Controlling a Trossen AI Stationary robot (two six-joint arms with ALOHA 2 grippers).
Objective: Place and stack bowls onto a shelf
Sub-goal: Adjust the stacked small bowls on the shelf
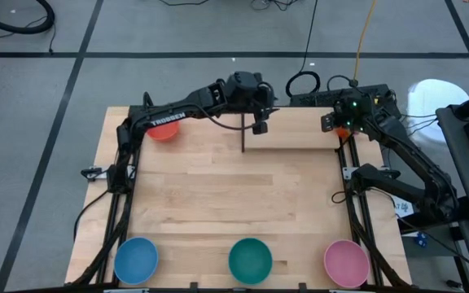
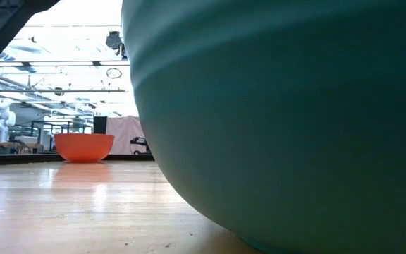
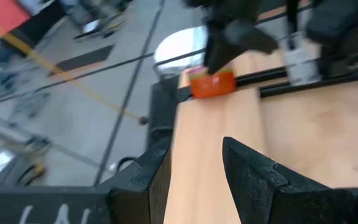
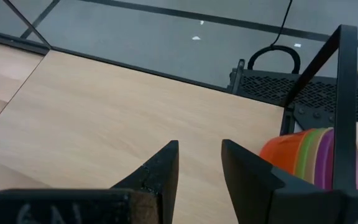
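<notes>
The left gripper hangs over the far middle of the table above the shelf, fingers parted and empty, and the right gripper sits at the shelf's far right end, also parted and empty, beside a stack of small bowls. A red-orange bowl lies far left. Along the near edge stand the blue bowl, teal bowl and pink bowl.
</notes>
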